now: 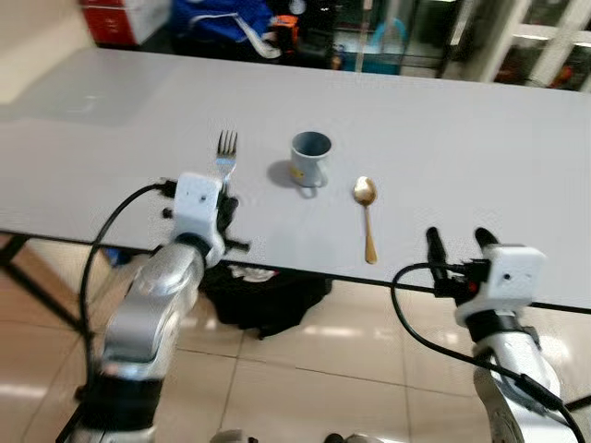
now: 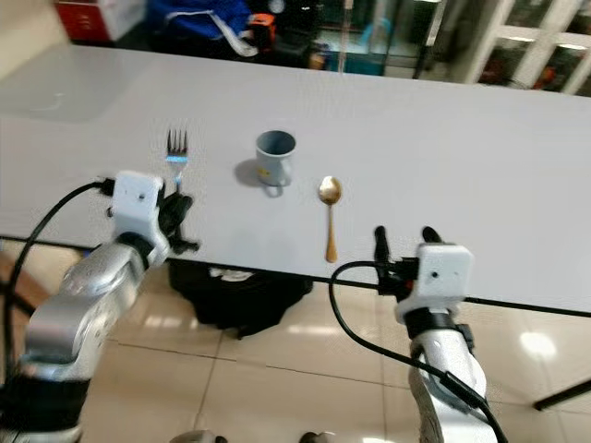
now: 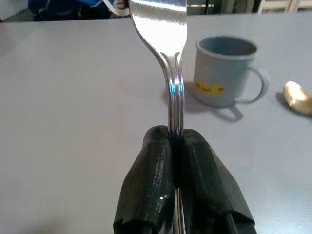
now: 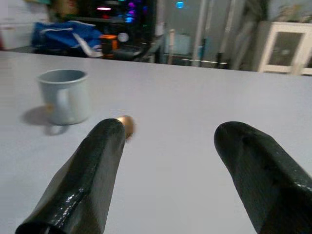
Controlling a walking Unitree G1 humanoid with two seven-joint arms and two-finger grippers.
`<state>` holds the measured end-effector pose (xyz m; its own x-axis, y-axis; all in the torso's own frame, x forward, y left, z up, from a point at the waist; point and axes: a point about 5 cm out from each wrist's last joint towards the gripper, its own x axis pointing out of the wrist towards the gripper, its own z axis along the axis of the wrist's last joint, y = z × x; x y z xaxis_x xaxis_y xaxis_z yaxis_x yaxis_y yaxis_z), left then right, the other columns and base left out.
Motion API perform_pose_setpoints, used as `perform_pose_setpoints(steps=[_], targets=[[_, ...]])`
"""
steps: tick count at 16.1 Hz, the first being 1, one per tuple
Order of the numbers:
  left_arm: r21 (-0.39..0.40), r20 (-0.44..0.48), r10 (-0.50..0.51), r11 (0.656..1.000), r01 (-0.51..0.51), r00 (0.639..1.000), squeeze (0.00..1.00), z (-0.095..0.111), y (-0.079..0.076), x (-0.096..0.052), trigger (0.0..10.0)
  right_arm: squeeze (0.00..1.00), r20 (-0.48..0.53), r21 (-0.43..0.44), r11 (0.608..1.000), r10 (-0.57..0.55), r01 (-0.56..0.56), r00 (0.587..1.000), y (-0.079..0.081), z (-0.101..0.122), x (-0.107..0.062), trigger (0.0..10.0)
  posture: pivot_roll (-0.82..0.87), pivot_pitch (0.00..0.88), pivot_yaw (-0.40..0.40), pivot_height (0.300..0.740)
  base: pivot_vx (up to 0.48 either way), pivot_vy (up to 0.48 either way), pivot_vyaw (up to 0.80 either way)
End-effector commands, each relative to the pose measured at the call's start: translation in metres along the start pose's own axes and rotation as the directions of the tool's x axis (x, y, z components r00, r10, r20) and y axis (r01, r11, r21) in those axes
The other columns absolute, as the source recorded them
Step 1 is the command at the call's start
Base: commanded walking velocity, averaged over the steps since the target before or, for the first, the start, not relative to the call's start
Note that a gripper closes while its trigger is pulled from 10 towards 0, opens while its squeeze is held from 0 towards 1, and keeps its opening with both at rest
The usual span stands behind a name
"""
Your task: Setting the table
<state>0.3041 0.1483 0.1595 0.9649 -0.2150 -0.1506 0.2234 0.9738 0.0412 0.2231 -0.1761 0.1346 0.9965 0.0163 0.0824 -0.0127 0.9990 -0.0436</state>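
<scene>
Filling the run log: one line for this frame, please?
task: setting table | left gripper: shut on fork | right gripper: open, at table edge | mug, spoon: on table

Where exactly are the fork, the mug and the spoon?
fork (image 1: pixel 226 148): left eye view, on the prongs.
mug (image 1: pixel 309 159): left eye view, on its side wall.
spoon (image 1: pixel 365 191): left eye view, on the bowl.
</scene>
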Motion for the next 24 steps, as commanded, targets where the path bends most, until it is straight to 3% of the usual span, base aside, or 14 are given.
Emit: perform_pose_setpoints(steps=[1, 5, 8, 12, 16, 19, 24], targets=[[-0.020, -0.045, -0.018, 1.000, 0.017, 0.999, 0.00, 0.003, -0.002, 0.014, 10.0, 0.00, -0.003, 0.019, 0.999, 0.040, -0.040, 0.999, 0.005, 0.006, 0.004, 10.0, 0.04, 0.071, -0.005, 0.740, 0.000, 0.000, 0.00], [-0.076, -0.103, -0.085, 0.994, 0.077, 0.991, 0.00, 0.010, -0.010, 0.038, 10.0, 0.00, -0.015, 0.078, 0.990, 0.116, -0.114, 0.993, 0.016, 0.015, 0.010, 10.0, 0.04, 0.075, -0.002, 0.740, 0.000, 0.000, 0.00], [-0.123, -0.231, -0.116, 0.988, 0.089, 0.966, 0.00, 0.006, -0.013, 0.054, 10.0, 0.00, -0.050, 0.168, 0.954, 0.259, -0.248, 0.965, 0.033, 0.015, 0.006, 10.0, 0.04, 0.079, 0.005, 0.740, 0.000, 0.000, 0.00], [-0.107, -0.330, -0.168, 0.984, 0.140, 0.929, 0.00, -0.005, -0.017, 0.063, 10.0, 0.00, -0.079, 0.128, 0.932, 0.350, -0.339, 0.933, 0.043, 0.010, -0.003, 10.0, 0.04, 0.090, 0.009, 0.740, 0.000, 0.000, 0.00], [-0.089, -0.360, -0.128, 0.991, 0.103, 0.924, 0.00, -0.001, -0.003, 0.076, 10.0, 0.00, -0.084, 0.151, 0.916, 0.387, -0.372, 0.918, 0.047, 0.013, -0.006, 10.0, 0.04, 0.097, 0.013, 0.740, 0.000, 0.000, 0.00], [-0.189, -0.369, -0.148, 0.979, 0.082, 0.918, 0.00, 0.004, 0.013, 0.084, 10.0, 0.00, -0.070, 0.165, 0.916, 0.380, -0.365, 0.922, 0.048, 0.017, -0.005, 10.0, 0.03, 0.110, 0.013, 0.740, 0.000, 0.000, 0.00], [-0.162, -0.386, -0.134, 0.984, 0.076, 0.913, 0.00, 0.010, 0.034, 0.086, 10.0, 0.00, -0.074, 0.200, 0.909, 0.385, -0.364, 0.920, 0.053, 0.019, -0.007, 10.0, 0.02, 0.128, 0.013, 0.740, 0.000, 0.000, 0.00]])
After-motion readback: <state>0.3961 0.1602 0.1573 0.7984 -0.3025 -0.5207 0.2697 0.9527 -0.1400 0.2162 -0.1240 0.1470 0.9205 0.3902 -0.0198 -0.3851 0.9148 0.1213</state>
